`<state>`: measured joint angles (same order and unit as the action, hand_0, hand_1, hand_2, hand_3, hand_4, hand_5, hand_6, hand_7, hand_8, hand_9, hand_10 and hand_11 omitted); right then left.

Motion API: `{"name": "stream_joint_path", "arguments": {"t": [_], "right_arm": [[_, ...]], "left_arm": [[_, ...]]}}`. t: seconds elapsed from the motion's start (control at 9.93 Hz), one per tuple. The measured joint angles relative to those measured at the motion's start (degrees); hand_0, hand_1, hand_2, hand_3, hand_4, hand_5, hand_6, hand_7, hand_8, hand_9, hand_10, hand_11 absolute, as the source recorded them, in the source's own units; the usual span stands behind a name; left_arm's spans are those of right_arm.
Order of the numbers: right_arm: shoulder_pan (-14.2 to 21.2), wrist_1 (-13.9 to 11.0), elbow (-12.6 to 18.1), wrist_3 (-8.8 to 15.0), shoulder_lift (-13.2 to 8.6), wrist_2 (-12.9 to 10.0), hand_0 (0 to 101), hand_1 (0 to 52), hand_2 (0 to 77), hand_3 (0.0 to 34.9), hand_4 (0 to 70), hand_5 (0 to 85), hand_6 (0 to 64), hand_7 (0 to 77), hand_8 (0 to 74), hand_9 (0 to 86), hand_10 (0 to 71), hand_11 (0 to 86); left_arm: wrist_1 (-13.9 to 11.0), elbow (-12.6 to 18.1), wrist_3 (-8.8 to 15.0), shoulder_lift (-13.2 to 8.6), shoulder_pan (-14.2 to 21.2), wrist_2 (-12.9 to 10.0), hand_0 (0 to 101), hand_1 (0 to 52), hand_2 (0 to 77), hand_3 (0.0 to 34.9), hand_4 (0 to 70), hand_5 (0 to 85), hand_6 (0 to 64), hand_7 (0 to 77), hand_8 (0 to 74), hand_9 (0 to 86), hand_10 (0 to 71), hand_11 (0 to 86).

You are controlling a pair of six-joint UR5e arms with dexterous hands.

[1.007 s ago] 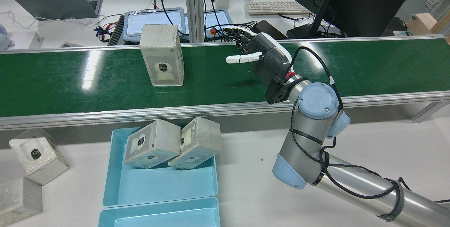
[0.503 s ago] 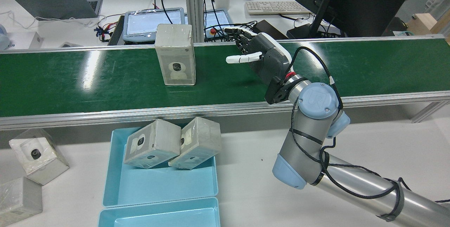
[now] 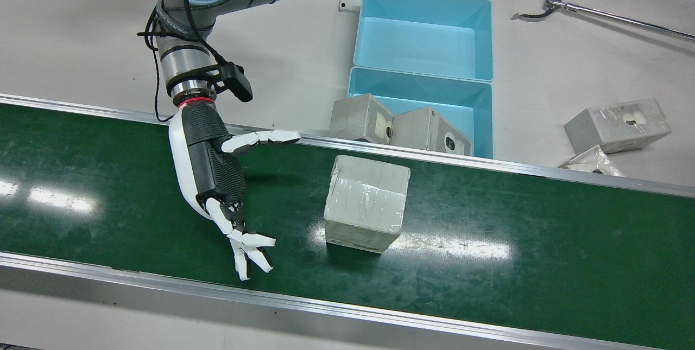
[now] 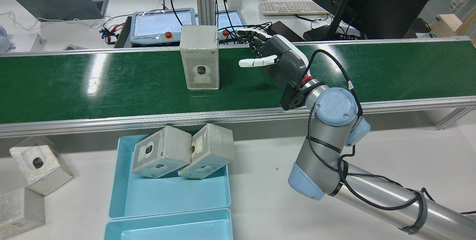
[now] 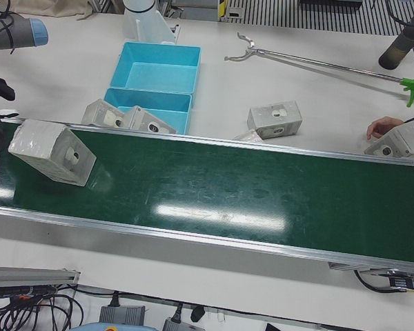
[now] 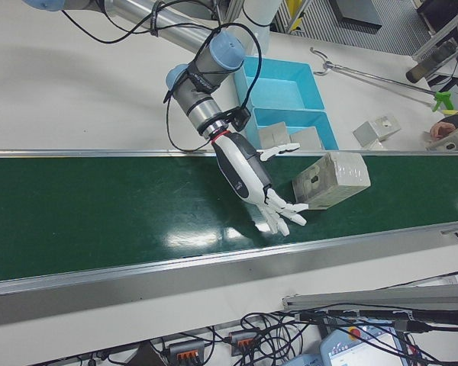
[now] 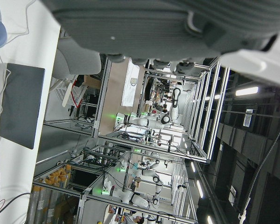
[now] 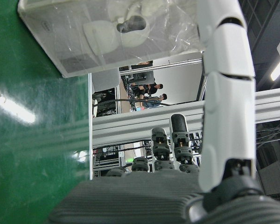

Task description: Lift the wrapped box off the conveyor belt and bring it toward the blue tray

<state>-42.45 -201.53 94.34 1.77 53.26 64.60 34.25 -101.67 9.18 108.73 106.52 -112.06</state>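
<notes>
Fingers (image 3: 247, 249) of right hand (image 3: 209, 168) spread, empty, near upright wrapped box (image 3: 367, 203) on conveyor belt (image 3: 516, 263).

The right arm (image 4: 372, 191) is a tube of brushed silver metal with pale blue caps over its joints; the round cap (image 4: 336, 106) nearest the wrist bears a raised logo and small screws around its rim. A thin black cable (image 4: 336, 65) loops along the arm, held against it by black straps. Just behind the right hand (image 3: 209, 168) sits a narrow red ring (image 3: 191, 101) and a black boxy mount (image 3: 236, 80). The hand itself has a white shell edging a black ribbed back panel. Its fingers (image 3: 247, 244) are white segments joined by black links, with white tips.
</notes>
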Motion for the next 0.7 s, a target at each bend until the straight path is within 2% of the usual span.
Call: {"name": "stream_joint_path", "arguments": {"t": [0.5, 0.6, 0.7], "right_arm": [[0.0, -0.1, -0.2, 1.5, 0.0, 0.0, 49, 16.4, 13.1, 0.0, 10.9, 26.2, 6.0, 6.5, 1.6, 4.4, 0.0, 0.5], [0.1, -0.2, -0.2, 1.9, 0.0, 0.0, 52, 23.5, 20.2, 0.0, 12.0, 27.3, 6.0, 7.6, 1.6, 4.4, 0.0, 0.5], [0.1, -0.4, -0.2, 2.4, -0.1, 0.1, 52, 23.5, 20.2, 0.0, 12.0, 27.3, 6.0, 7.6, 1.6, 4.4, 0.0, 0.5]], "left_arm": [[0.0, 0.0, 0.0, 0.0, 0.0, 0.0, 0, 0.0, 0.5, 0.0, 0.0, 1.1, 0.5, 0.0, 0.5, 0.5, 0.0, 0.5], [0.0, 0.0, 0.0, 0.0, 0.0, 0.0, 0, 0.0, 0.5, 0.0, 0.0, 1.1, 0.5, 0.0, 0.5, 0.5, 0.0, 0.5], [0.0, 0.0, 0.0, 0.0, 0.0, 0.0, 0, 0.0, 1.1, 0.0, 0.0, 1.1, 0.5, 0.0, 0.5, 0.5, 0.0, 0.5]]}}
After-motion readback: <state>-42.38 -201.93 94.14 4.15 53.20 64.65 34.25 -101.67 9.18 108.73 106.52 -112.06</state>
